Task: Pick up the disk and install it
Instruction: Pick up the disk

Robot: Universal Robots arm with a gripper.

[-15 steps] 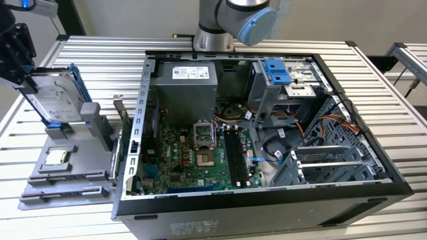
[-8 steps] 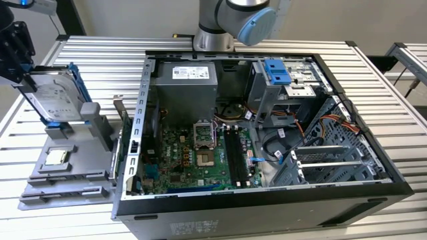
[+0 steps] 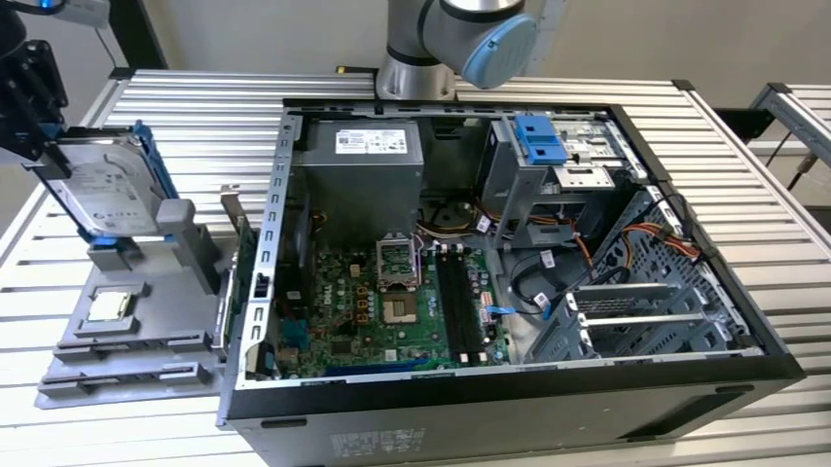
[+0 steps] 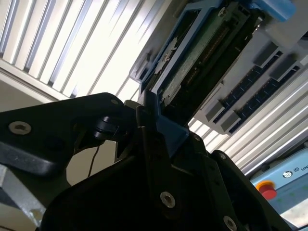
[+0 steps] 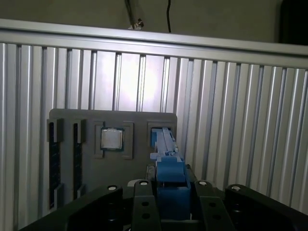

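The disk (image 3: 104, 190), a silver drive with a white label and a blue rail frame, stands tilted at the exterior view's left. Its lower end is at a slot of the grey holder tray (image 3: 156, 321). My black gripper (image 3: 53, 156) is shut on its upper edge. In the first wrist view the disk (image 5: 165, 149) appears edge-on as a blue rail running from my gripper (image 5: 171, 192) down to the tray (image 5: 67, 120). In the second wrist view my gripper (image 4: 159, 125) clamps the blue frame, and the disk's (image 4: 202, 53) green circuit-board underside faces the camera.
An open computer case (image 3: 727, 341) lies on the slatted metal table (image 3: 182, 107), with a motherboard (image 3: 377, 302), a grey power-supply box (image 3: 364, 161) and a blue drive-bay bracket (image 3: 536, 141) inside. A small square processor chip (image 3: 108, 306) sits on the tray. The arm's base (image 3: 454, 39) stands behind the case.
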